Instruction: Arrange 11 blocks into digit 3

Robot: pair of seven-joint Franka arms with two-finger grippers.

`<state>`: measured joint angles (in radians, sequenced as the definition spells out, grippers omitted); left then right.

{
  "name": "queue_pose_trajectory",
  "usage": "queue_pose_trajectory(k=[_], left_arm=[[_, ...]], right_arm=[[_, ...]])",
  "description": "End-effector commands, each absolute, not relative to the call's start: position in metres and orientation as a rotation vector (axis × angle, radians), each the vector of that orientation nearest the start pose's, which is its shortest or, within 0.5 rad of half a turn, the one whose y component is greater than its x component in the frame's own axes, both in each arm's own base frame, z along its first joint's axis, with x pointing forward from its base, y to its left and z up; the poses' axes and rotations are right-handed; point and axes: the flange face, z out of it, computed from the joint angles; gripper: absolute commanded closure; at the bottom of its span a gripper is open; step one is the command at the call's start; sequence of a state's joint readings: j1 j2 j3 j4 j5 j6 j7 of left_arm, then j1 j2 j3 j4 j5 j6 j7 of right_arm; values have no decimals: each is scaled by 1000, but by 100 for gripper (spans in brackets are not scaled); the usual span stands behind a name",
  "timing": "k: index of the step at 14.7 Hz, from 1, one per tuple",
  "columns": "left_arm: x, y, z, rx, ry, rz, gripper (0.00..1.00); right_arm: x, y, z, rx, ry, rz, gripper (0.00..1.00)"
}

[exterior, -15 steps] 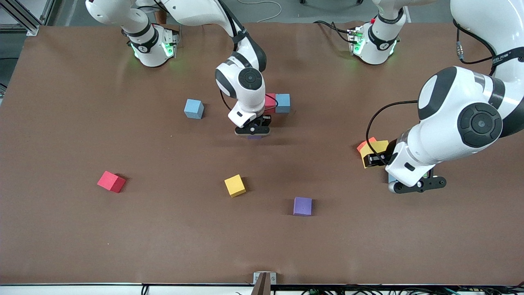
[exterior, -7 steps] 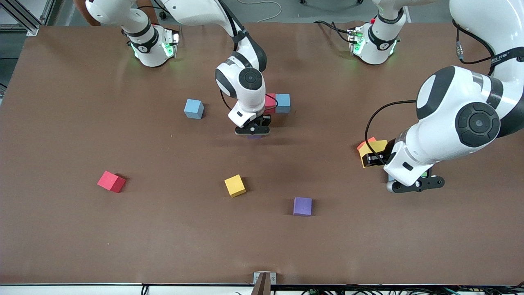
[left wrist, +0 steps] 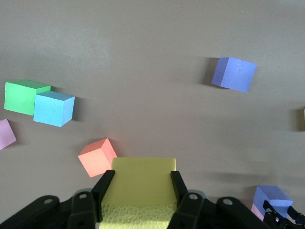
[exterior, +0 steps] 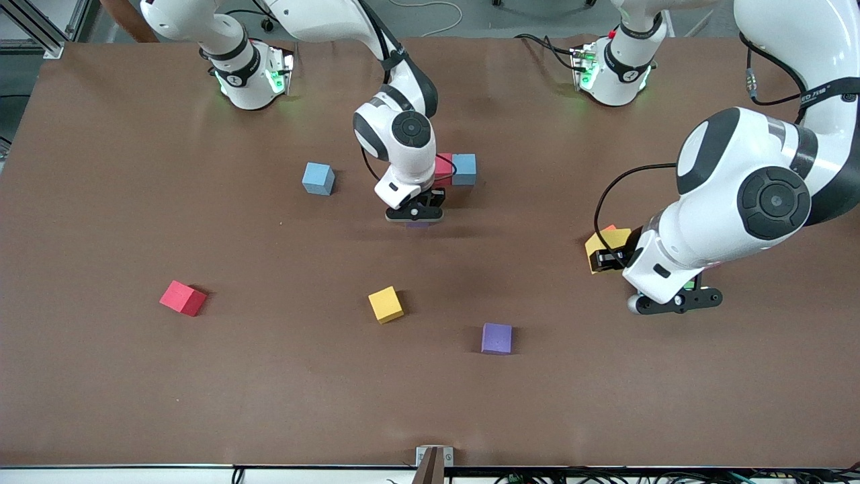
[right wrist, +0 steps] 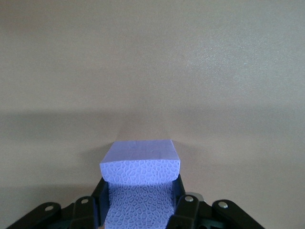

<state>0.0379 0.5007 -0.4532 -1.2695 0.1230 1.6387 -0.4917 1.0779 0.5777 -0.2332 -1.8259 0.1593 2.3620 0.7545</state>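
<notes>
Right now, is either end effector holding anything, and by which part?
Both are. The left end effector clamps a yellow block by two opposite side faces; the right end effector grips a purple block the same way.

Twelve blocks [exterior: 385, 304]; two arms [exterior: 739, 195]; one table [exterior: 134, 403].

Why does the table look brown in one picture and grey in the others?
Front view: the table looks warm brown, with small dark shadows beside each cube. Left wrist view: it turns flat grey, sharp throughout. Right wrist view: paler grey, with a soft shadow band above the purple block.
</notes>
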Motion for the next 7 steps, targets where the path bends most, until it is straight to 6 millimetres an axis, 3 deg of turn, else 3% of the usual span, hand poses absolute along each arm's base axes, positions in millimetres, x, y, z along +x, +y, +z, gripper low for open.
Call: queue_pose_trajectory(k=[1,3,7], left_arm=[[650,-207,484,-3176,-147,201,87],[645,-222,483,-3173,-117,204,87],[652,-205,480,-3172,-150,198,87]], right_arm=[[408,490,221,-3188,4,68,97],[409,490,222,-3185,4,64,97],[408,492,222,-3182,4,59,94]])
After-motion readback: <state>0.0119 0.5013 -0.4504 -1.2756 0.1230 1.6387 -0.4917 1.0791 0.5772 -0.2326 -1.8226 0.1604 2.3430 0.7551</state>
